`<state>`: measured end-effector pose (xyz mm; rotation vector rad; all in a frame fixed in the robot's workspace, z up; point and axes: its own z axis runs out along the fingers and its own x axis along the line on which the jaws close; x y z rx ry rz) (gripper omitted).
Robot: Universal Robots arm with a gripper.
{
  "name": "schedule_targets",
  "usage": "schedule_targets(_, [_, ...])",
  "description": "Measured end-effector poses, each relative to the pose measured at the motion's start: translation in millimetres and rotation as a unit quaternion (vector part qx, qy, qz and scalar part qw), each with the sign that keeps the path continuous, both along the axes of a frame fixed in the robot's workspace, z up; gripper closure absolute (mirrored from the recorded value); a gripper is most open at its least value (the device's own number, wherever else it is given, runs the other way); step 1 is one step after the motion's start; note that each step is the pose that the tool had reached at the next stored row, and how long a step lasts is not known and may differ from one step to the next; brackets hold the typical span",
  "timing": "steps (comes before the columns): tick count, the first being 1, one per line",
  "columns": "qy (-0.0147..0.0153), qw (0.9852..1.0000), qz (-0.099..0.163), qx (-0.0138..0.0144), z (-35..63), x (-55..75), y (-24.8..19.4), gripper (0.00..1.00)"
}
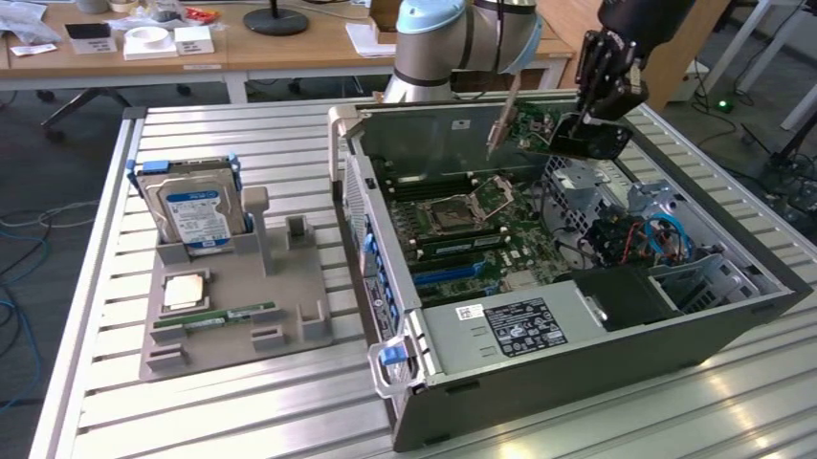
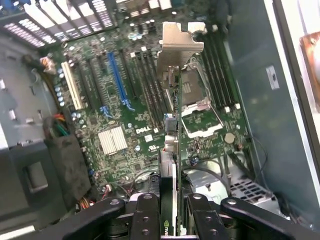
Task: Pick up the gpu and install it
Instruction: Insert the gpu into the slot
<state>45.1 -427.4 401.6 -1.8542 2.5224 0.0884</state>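
Table (image 1: 255, 411): slatted metal surface; it carries the computer case and the parts tray.
Computer case (image 1: 575, 373): lies on its side with the side panel off, at the exterior view's right.
My arm (image 1: 460, 38): reaches over the far edge of the case.
Motherboard (image 2: 125, 100): green board on the floor of the case, with a long blue slot (image 2: 117, 75) and an open CPU socket (image 2: 200, 110).
Parts tray (image 1: 294, 325): grey holder beside the case, at the exterior view's left.
Hard drive (image 1: 194, 210): stands upright at the far end of the tray.
My gripper (image 2: 172, 202): the fingers (image 2: 145, 215) are pressed against both faces of the gpu, pinching it at one end.
Gpu (image 2: 171, 145): held in the air above the motherboard, over the area next to the CPU socket and apart from the board. It extends straight out from my fingers.
Gpu appearance: thin flat card, seen edge-on from the wrist and green-faced in the exterior view (image 1: 537, 129).
Bracket (image 2: 182, 40): silvery metal strip at the end of the card farthest from my fingers.
RAM stick (image 1: 217, 316): narrow green strip lying in the tray.
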Motion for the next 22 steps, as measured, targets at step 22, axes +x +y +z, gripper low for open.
schedule_targets(22, [-0.0014, 0.9925, 0.122, -0.0001, -2.3, -0.1, 0.2, 0.74])
